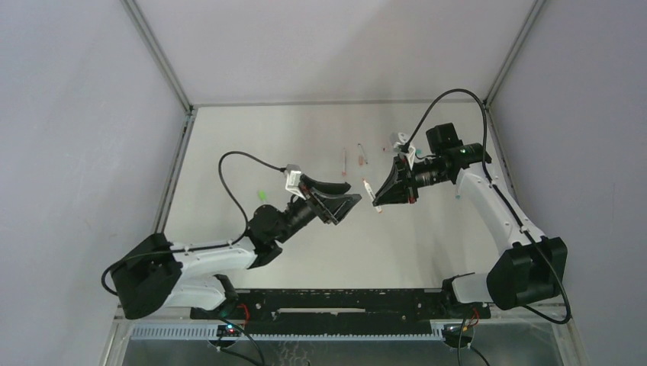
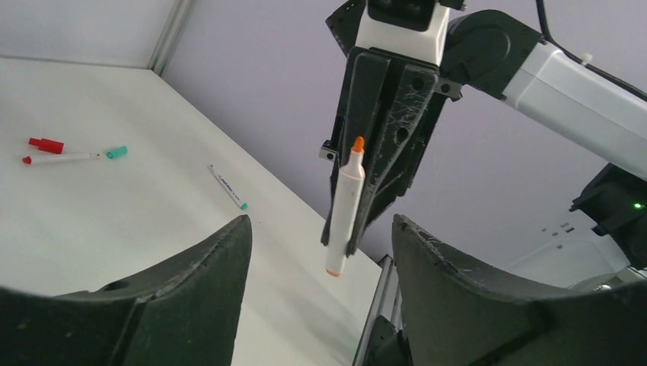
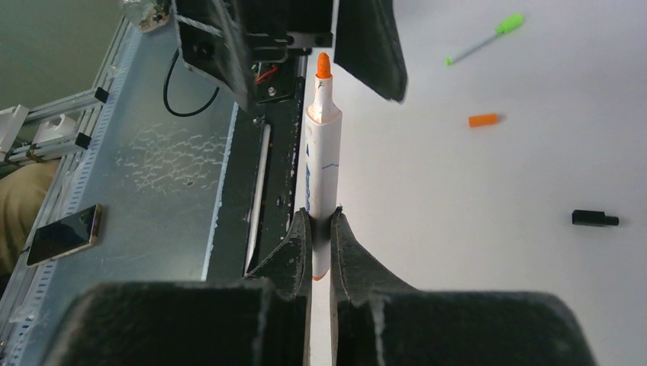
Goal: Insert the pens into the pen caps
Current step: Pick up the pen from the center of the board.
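Observation:
My right gripper (image 3: 320,217) is shut on the lower barrel of a white pen with an orange tip (image 3: 322,152), held in the air with its bare tip toward my left gripper (image 2: 320,221). The left gripper's jaws stand open, with nothing between them. In the top view the two grippers (image 1: 345,202) (image 1: 379,200) face each other a short gap apart. An orange pen cap (image 3: 483,120) and a black cap (image 3: 595,219) lie on the table. A red cap (image 2: 46,145), a red-ended pen (image 2: 59,158), a teal cap (image 2: 116,152) and a teal-ended pen (image 2: 227,187) lie further back.
A green-capped pen (image 3: 484,38) lies on the white table (image 1: 305,137) to the left. A metal rail (image 1: 336,301) and a phone (image 3: 65,232) sit beyond the table's near edge. Grey walls enclose the sides and back.

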{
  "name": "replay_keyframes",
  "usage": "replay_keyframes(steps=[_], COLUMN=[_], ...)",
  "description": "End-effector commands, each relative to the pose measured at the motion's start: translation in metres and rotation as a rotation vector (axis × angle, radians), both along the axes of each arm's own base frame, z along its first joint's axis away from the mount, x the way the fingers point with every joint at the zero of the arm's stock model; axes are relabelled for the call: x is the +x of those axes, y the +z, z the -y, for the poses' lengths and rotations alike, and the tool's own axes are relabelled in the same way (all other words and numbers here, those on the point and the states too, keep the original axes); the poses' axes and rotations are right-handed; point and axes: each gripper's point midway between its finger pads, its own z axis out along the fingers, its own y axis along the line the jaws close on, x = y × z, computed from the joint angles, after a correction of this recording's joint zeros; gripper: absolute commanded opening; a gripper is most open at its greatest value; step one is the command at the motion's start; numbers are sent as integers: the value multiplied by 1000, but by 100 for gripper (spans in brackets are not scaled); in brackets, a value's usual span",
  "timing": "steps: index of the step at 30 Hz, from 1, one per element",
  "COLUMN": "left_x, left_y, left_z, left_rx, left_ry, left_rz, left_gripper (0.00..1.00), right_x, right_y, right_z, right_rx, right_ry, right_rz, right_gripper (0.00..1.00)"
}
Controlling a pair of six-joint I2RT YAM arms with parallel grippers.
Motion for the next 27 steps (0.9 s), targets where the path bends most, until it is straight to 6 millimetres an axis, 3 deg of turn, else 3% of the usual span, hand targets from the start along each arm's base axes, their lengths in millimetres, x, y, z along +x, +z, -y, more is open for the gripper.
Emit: replay_keyframes(steps=[1,13,19,22,27], left_x=[-1,-2,0,2,5], left_y=[36,32,33,36,45], left_z=[17,45,46,42,27], left_rx=[-91,-95,-109,-143,-267], left_ry=[-39,-105,-103,-88,-49], left_rz=[55,25,12,-2,-29], left_gripper=[69,48,5,0,0], right_x=[-14,-21,-23,-24,-28], right_y=[14,13,14,16,26], right_z=[-5,-11,-12,-13,-14], right_rx=[50,44,45,51,79], right_ry=[47,77,86,83,86], right_rz=[42,48,48,38,13], right_gripper=[0,0,0,1,37])
